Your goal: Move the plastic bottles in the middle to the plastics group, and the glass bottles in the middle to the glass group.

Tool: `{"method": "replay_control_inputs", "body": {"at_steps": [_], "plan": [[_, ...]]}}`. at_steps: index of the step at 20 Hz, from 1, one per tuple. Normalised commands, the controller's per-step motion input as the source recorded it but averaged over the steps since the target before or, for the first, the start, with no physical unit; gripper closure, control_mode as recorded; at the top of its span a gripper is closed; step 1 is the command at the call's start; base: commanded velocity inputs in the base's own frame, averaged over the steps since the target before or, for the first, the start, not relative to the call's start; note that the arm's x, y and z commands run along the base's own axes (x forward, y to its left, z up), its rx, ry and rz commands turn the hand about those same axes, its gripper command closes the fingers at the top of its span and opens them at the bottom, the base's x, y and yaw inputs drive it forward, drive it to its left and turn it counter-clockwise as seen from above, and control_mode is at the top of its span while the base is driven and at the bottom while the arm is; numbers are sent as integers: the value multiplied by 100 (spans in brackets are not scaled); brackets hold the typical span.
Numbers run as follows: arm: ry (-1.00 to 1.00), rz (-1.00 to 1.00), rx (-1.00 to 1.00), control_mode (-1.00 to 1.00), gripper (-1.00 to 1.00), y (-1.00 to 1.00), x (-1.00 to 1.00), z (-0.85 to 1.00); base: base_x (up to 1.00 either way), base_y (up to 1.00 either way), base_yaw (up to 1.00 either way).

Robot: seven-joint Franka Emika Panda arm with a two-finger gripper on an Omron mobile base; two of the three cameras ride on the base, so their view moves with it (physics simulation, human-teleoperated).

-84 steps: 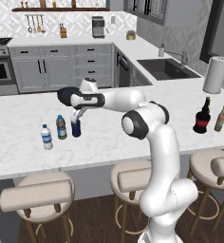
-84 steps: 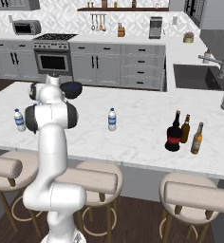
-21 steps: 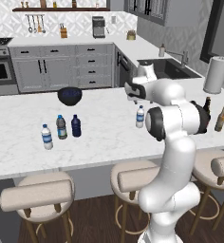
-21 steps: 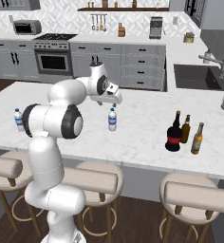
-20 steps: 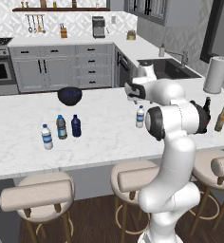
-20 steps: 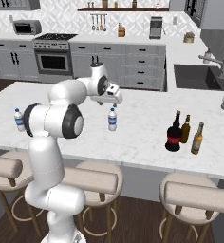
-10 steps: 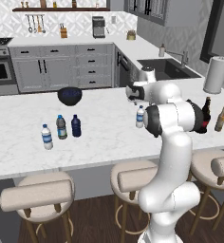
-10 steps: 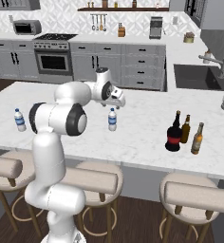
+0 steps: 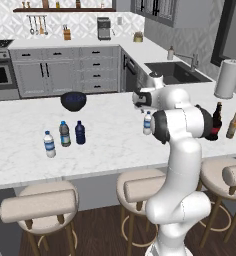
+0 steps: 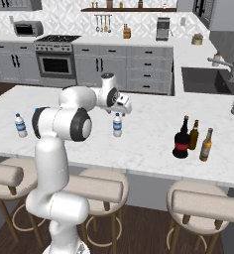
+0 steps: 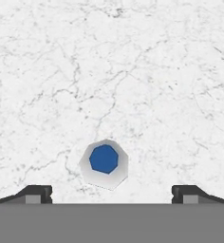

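As the arm has swung right from the far-left cluster, the pincer point(image 11: 112, 193) now hangs spread wide above the clear water bottle point(image 9: 147, 123) mid-table.

The navy bottle point(image 9: 80, 132) already stands beside the plastics group point(image 9: 57, 139), so that sort looks done; next is this one. The hand view shows a blue cap centred between empty tips; the right base view shows the squat red-labelled bottle point(image 10: 180, 139) by the beer bottles point(image 10: 200, 139).

four plastic bottles point(image 9: 80, 132), three glass bottles point(image 10: 180, 138), one bowl point(image 9: 73, 100)
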Motion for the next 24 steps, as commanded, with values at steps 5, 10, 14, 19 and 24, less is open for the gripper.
{"method": "replay_control_inputs", "body": {"at_steps": [5,10,14,19,24], "plan": [[0,1,0,-100,-100,0,0,-12,0,0,0],[0,0,0,-100,-100,0,2,-15,0,0,0],[0,1,0,-100,-100,0,0,-15,0,0,0],[0,1,0,-100,-100,0,1,-13,0,0,0],[0,0,0,-100,-100,0,12,-7,0,0,0]]}}
